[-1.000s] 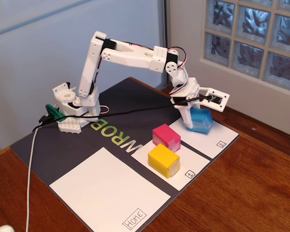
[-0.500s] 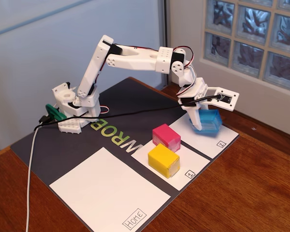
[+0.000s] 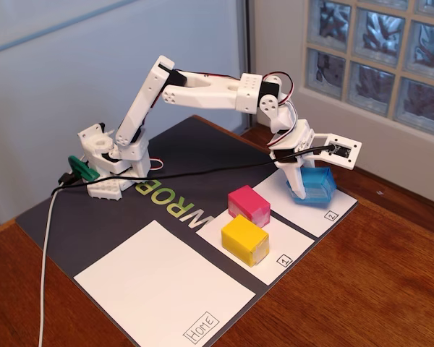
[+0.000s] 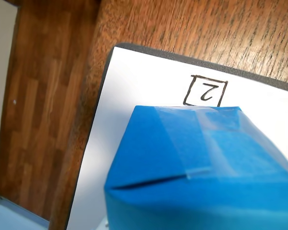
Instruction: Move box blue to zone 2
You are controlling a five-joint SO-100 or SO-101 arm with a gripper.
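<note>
The blue box [image 3: 315,186] sits tilted in my gripper [image 3: 298,181] over zone 2 [image 3: 331,206], the white sheet with a boxed "2" in its corner. The fixed view does not show whether the box's lower edge touches the sheet. My gripper is shut on the blue box's left side. In the wrist view the blue box [image 4: 192,167] fills the lower frame, with clear tape across its top. Zone 2 [image 4: 134,86] lies beneath it, its "2" label just beyond the box. My fingers are hidden in the wrist view.
A pink box [image 3: 248,204] and a yellow box [image 3: 244,240] stand on the sheet marked "1" [image 3: 293,242]. The larger "Home" sheet [image 3: 159,289] lies at the front left of the dark mat [image 3: 72,217]. A wooden table [image 3: 376,275] surrounds the mat. A glass-block wall [image 3: 376,58] stands behind.
</note>
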